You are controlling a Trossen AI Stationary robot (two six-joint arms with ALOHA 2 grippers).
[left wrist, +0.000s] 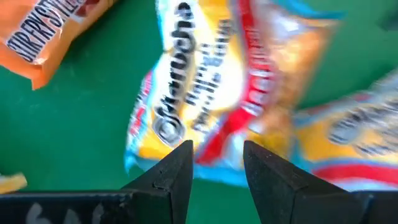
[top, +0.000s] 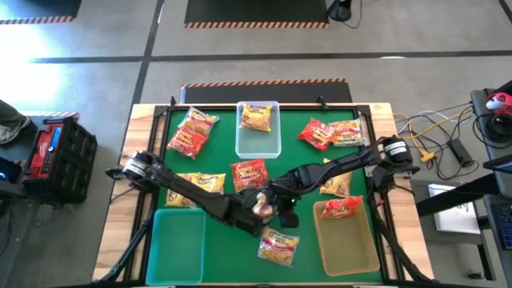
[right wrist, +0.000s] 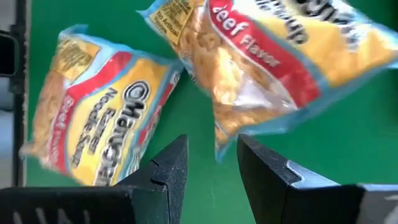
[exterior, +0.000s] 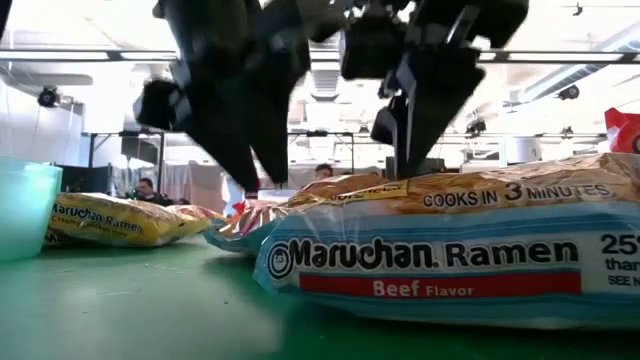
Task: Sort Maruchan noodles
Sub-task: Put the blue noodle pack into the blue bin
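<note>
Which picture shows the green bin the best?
The high view: the whole green bin shows from above, at the table's near-left corner. The low view catches only its edge. Neither wrist view shows it.
</note>
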